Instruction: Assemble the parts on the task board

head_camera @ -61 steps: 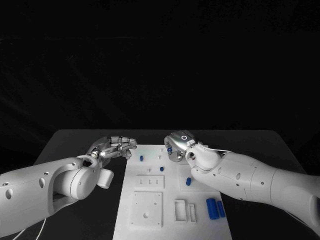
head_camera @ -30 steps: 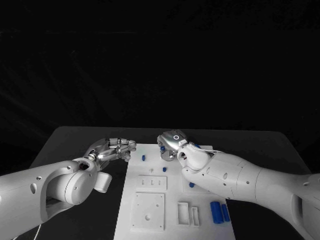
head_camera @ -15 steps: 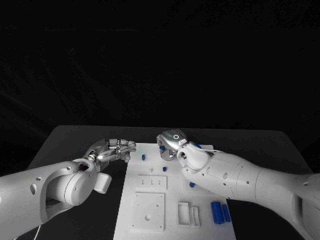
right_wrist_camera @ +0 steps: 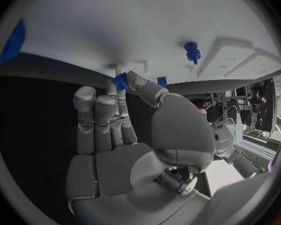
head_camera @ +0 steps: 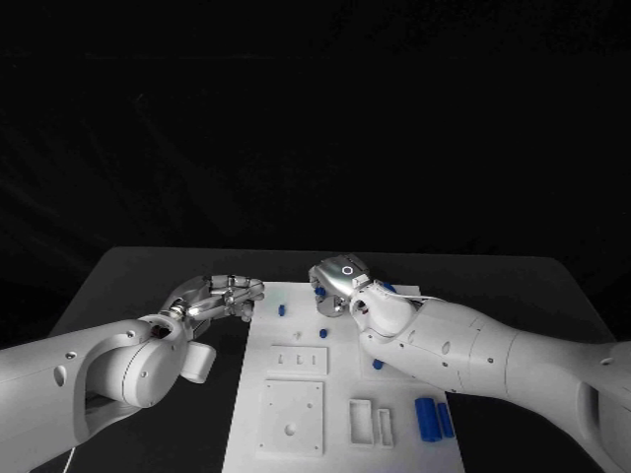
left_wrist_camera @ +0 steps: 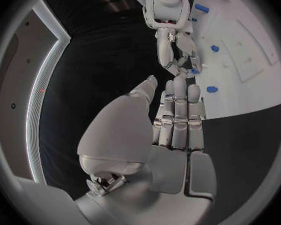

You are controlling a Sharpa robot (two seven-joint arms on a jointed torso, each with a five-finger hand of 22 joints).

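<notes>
Task board (head_camera: 295, 414) lay white in the lower middle of the head frame, on the black table (head_camera: 145, 271). Left hand (head_camera: 219, 297) sat just left of the board's top-left corner, fingers held straight and pressed side by side, nothing in them as far as the wrist view showed. Right hand (head_camera: 338, 286) was up at the board's top edge, centre of the frame, pinching a small blue part (right_wrist_camera: 120, 81) between thumb and a fingertip, right against the board's rim; other fingers lay straight and together. Could also spot that hand (left_wrist_camera: 178, 50) in the left wrist view, fingertips down at the board's edge. Blue peg (head_camera: 282, 309) stood near the top-left of the board, another blue piece (head_camera: 379, 364) mid-right beside the arm, and a pair of blue cylinders (head_camera: 434, 420) lay side by side at the lower right. White raised block (head_camera: 289, 415) sat lower left on the board.
</notes>
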